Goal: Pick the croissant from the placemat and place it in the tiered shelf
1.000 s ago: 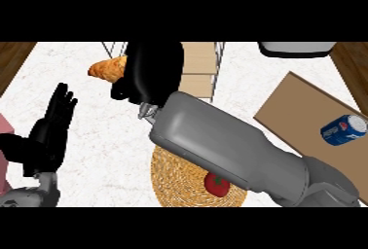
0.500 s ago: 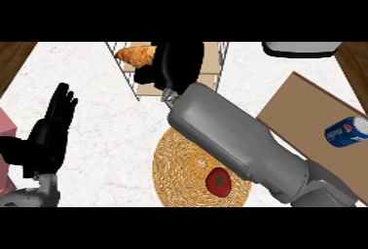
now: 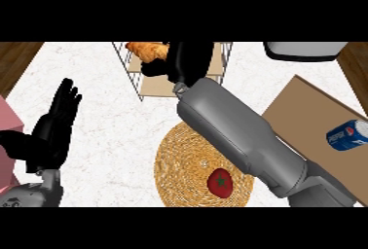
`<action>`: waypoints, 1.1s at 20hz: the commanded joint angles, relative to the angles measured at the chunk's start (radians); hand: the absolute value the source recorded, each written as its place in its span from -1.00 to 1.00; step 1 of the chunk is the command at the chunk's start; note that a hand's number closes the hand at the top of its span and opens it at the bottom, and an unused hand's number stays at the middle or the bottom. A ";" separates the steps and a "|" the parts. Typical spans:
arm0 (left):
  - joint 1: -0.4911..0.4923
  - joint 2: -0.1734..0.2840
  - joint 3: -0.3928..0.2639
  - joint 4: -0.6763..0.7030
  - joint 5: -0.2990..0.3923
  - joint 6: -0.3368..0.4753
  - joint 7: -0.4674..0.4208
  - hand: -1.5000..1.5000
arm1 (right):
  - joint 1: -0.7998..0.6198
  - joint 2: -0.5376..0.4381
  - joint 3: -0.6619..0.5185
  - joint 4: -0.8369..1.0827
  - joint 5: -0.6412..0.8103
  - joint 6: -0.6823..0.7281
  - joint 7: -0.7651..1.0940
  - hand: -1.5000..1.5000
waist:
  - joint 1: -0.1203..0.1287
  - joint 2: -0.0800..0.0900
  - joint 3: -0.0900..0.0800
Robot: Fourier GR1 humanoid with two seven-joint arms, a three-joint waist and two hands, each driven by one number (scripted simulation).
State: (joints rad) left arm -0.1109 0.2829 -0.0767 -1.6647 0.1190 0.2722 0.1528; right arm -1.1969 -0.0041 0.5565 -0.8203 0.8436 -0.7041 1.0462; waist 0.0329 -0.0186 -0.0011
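The golden-brown croissant (image 3: 146, 49) hangs at the top of the head view, over the wire tiered shelf (image 3: 137, 78). My right hand (image 3: 183, 61) is shut on the croissant, its fingers curled round the right end, and the grey forearm stretches diagonally across the view. The round woven placemat (image 3: 183, 165) lies below the arm, with a red tomato (image 3: 221, 182) on it. My left hand (image 3: 52, 127) rests open at the left edge, fingers up.
A brown cutting board (image 3: 316, 112) at the right carries a blue soda can (image 3: 348, 134). A grey pot or bowl (image 3: 305, 50) stands at the top right. A pink object (image 3: 6, 146) shows at the left edge.
My right hand has carried the croissant up and to the right, from left of the shelf to above its top. The left hand has not moved.
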 commanded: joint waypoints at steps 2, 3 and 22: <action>0.024 -0.004 -0.002 -0.021 0.000 -0.008 0.006 0.00 | -0.025 0.004 -0.080 0.139 -0.029 -0.059 0.032 1.00 | 0.007 0.028 0.000; -0.009 -0.016 -0.012 0.004 -0.017 0.000 -0.020 0.00 | 0.015 0.004 -0.097 0.128 -0.021 -0.159 0.033 1.00 | 0.005 0.034 0.000; -0.018 0.028 0.058 -0.023 0.023 -0.046 0.041 0.00 | 0.000 0.002 -0.247 0.066 -0.256 -0.248 -0.278 -1.00 | 0.002 0.028 0.002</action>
State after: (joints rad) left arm -0.0986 0.2739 -0.0590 -1.6611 0.1142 0.2453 0.1338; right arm -1.1514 0.0010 0.4050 -0.8328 0.6109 -0.8760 0.8269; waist 0.0426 -0.0247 -0.0019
